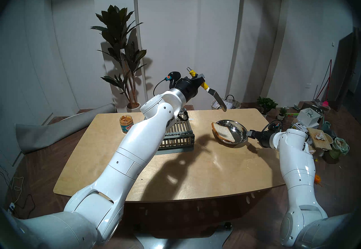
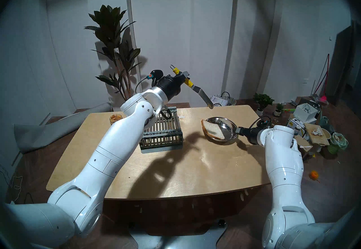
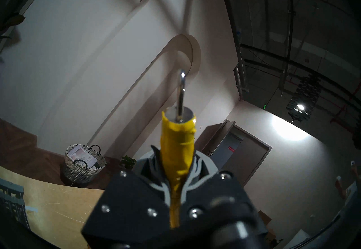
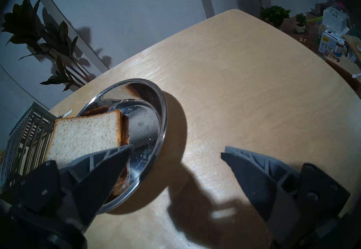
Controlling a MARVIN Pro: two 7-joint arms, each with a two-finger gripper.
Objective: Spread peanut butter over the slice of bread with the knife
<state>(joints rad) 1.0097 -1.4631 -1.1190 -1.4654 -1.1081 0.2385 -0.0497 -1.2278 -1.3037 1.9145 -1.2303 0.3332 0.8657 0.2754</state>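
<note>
Left gripper (image 1: pixel 199 80), nearest the wrist camera, clamps the knife (image 1: pixel 216 97) by its handle, blade high above the dish (image 1: pixel 242 137) holding the bread (image 1: pixel 224 132). Right gripper (image 4: pixel 176 153) gapes beside the dish. Paste-carrying step; next, lower the blade onto the bread.

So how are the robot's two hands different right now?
The left gripper is shut tight on the knife; the right gripper is open and holds nothing. The left one is raised high above the table; the right one sits low beside the steel dish. Both have dark grey fingers on white arms.
</note>
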